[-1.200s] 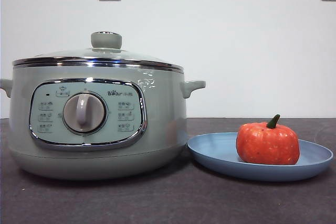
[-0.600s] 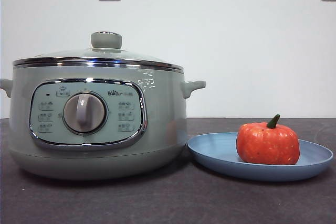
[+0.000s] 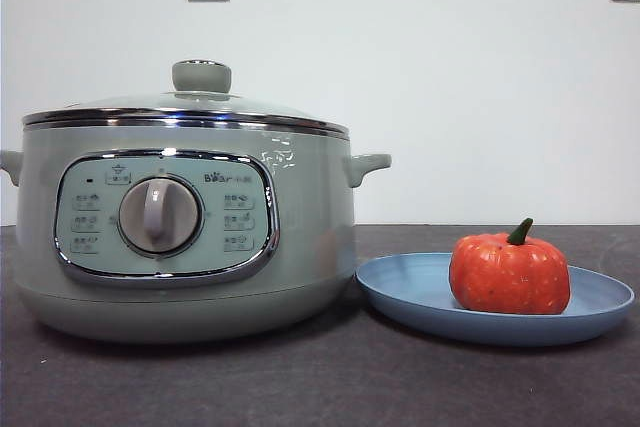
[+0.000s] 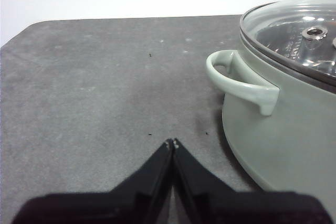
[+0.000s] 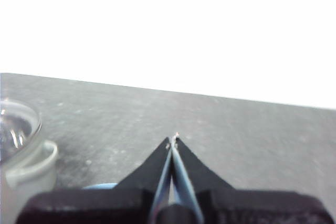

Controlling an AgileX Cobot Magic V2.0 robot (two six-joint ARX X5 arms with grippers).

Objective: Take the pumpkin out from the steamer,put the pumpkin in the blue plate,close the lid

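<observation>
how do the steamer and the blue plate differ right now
The steamer is tall, deep and pale sage green; the blue plate is low, shallow and light blue. The steamer is covered by its glass lid, while the plate lies open with the pumpkin sitting on it. The steamer has side handles and a dial; the plate is plain. Both are round and rest side by side on the dark table.

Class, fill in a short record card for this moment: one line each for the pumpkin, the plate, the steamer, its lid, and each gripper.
pumpkin: upright on the blue plate, stem up
blue plate: on the dark table, right beside the steamer in the front view
steamer: on the table, dial facing the front camera
lid: seated on the steamer, knob on top
left gripper: jaws shut, holding nothing, above the table beside the steamer's side handle
right gripper: jaws shut, holding nothing
task state: appears complete
</observation>
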